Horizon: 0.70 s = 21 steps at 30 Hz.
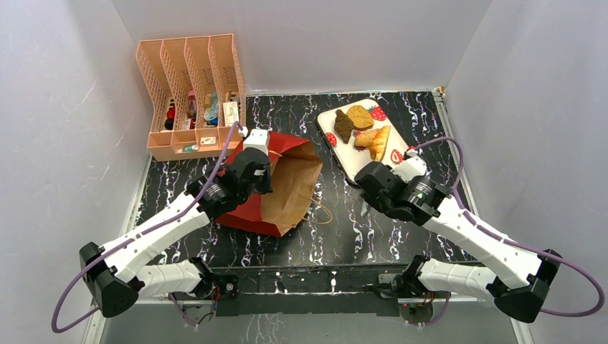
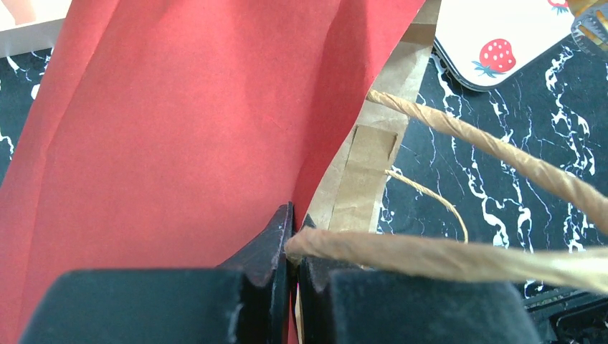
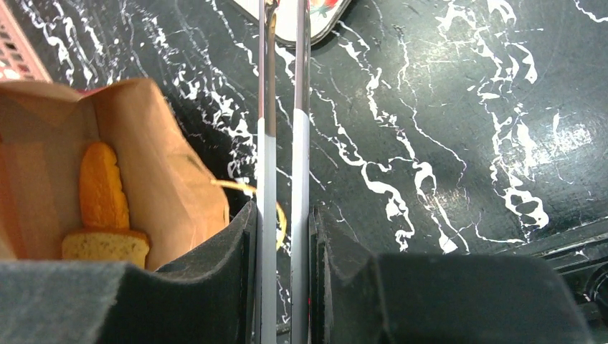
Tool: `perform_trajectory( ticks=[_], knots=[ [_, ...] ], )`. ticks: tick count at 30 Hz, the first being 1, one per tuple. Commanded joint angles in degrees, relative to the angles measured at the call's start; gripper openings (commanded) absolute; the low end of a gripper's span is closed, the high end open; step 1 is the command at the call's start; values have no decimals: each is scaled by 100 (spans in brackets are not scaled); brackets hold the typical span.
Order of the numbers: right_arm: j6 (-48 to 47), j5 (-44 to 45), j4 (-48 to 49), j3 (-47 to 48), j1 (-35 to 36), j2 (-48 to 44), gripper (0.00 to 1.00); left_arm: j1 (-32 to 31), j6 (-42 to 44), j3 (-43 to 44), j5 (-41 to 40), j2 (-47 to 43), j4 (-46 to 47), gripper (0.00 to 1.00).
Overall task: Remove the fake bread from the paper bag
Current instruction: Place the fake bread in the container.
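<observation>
The paper bag (image 1: 247, 213) lies on its side, red outside, its brown mouth (image 1: 290, 188) facing right. My left gripper (image 2: 295, 215) is shut on the bag's rim (image 2: 337, 193), where a tan cord handle (image 2: 459, 259) comes out. Inside the bag lie an orange fake bread (image 3: 100, 185) and a tan slice (image 3: 106, 245). My right gripper (image 3: 283, 215) is shut on metal tongs (image 3: 301, 107) that point over the dark table toward the tray (image 3: 323, 11). Four bread pieces rest on that tray: dark brown (image 1: 343, 125), tan (image 1: 360, 116), two golden (image 1: 376, 140).
The strawberry-print tray (image 1: 343, 156) sits at the back right. A peach slotted organiser (image 1: 190, 93) with small items stands at the back left, just behind the bag. A loose cord handle (image 1: 326, 213) lies on the marble-pattern table by the bag's mouth. Grey walls close in on three sides.
</observation>
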Motion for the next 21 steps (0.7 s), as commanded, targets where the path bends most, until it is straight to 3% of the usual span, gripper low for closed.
perform_trajectory(
  ticks=[1, 10, 21],
  knots=[
    [577, 450, 601, -272, -240, -91, 0, 11, 206, -52, 225, -285, 16, 0],
    [463, 8, 1483, -1046, -765, -126, 0, 11, 263, -136, 272, -443, -98, 0],
    [59, -632, 2550, -1303, -1433, 321, 2, 11, 338, 7, 120, -474, -321, 0]
  ],
)
